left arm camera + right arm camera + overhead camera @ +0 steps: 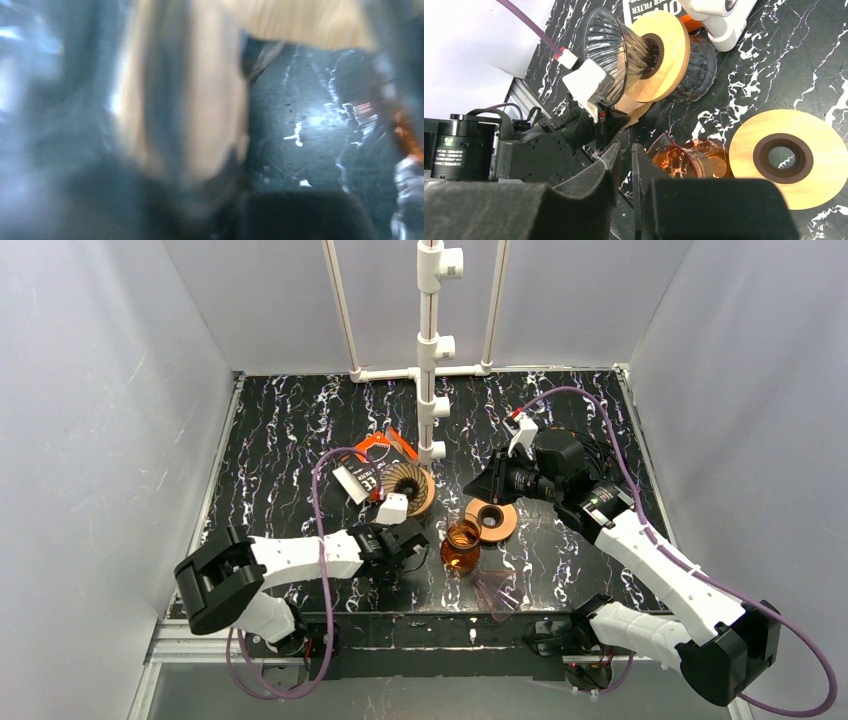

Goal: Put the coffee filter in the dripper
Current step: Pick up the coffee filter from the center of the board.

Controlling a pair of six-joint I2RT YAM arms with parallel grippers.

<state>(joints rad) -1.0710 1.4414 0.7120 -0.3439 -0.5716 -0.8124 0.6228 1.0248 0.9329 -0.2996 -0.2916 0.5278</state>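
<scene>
The dripper (408,485), a ribbed glass cone with a wooden collar, lies tilted at mid table; in the right wrist view (624,55) its mouth faces left. My left gripper (408,538) sits just in front of it, apparently shut on a tan coffee filter (631,107) that pokes out under the collar. The left wrist view is blurred, with the tan filter (185,100) filling it and the wood collar (300,20) above. My right gripper (478,488) hovers right of the dripper; its fingers (625,155) stand almost together with nothing between them.
An amber glass carafe (461,546) stands in front of the dripper, also showing in the right wrist view (684,157). A loose wooden ring (492,520) lies flat beside it. A filter packet (365,472) lies left of the dripper. A white pipe stand (428,350) rises behind.
</scene>
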